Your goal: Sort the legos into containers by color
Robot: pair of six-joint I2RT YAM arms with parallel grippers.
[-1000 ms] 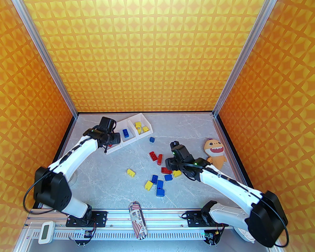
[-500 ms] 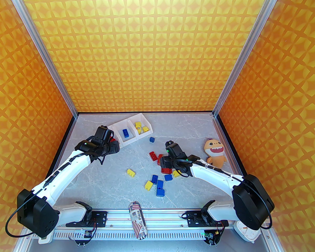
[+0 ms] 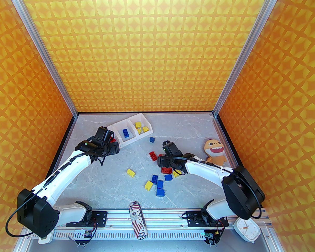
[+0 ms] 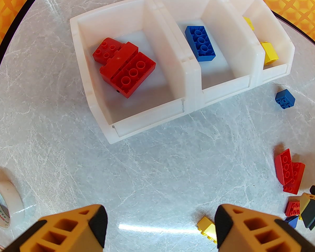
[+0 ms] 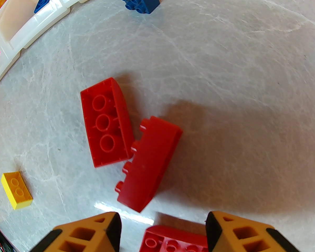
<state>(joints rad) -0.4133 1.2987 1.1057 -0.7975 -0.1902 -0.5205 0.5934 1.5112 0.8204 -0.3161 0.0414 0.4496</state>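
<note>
Containers (image 4: 185, 62): three joined; middle holds one blue lego (image 4: 200, 44); left fingers (image 4: 76, 230) and right fingers (image 5: 89, 232) apart.

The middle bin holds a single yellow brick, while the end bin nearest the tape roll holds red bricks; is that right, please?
Not quite: the left wrist view shows the middle bin holding a single blue brick, not a yellow one. The end bin nearest the tape roll does hold red bricks.
</note>
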